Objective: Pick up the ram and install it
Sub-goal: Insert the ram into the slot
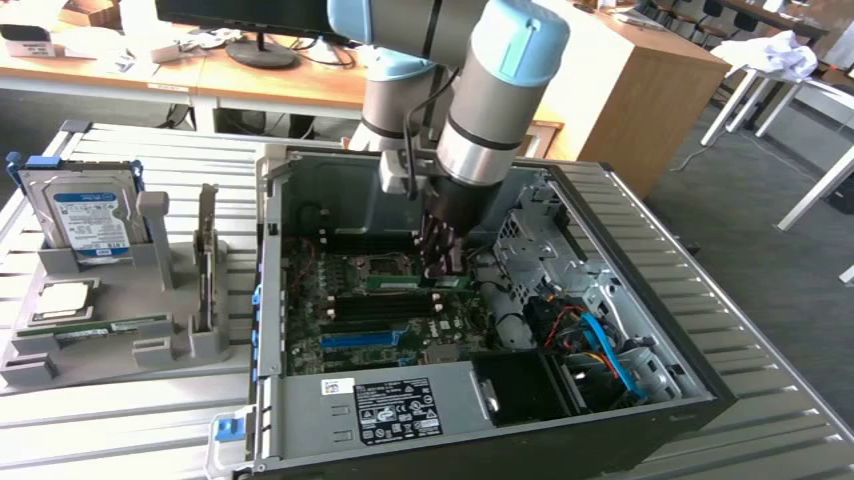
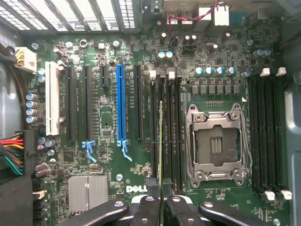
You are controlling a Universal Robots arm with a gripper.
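My gripper [image 1: 442, 268] reaches down into the open computer case [image 1: 667, 330] and is shut on the ram [image 1: 416, 282], a narrow green stick held level just above the motherboard [image 1: 360, 320]. In the wrist view the ram [image 2: 161, 141] appears edge-on as a thin green line running out from the gripper [image 2: 161, 190]. It lies along the bank of black memory slots [image 2: 175, 136] beside the empty processor socket [image 2: 214, 141]. Whether the stick touches a slot I cannot tell.
A grey rack [image 1: 94, 350] at the exterior view's left carries a hard drive [image 1: 87, 215], a silver processor chip [image 1: 60, 300], an upright dark card [image 1: 207, 250] and a green stick [image 1: 114, 327]. Bundled cables [image 1: 594, 340] and the drive cage crowd the case's right side. Another slot bank [image 2: 268, 136] lies beyond the socket.
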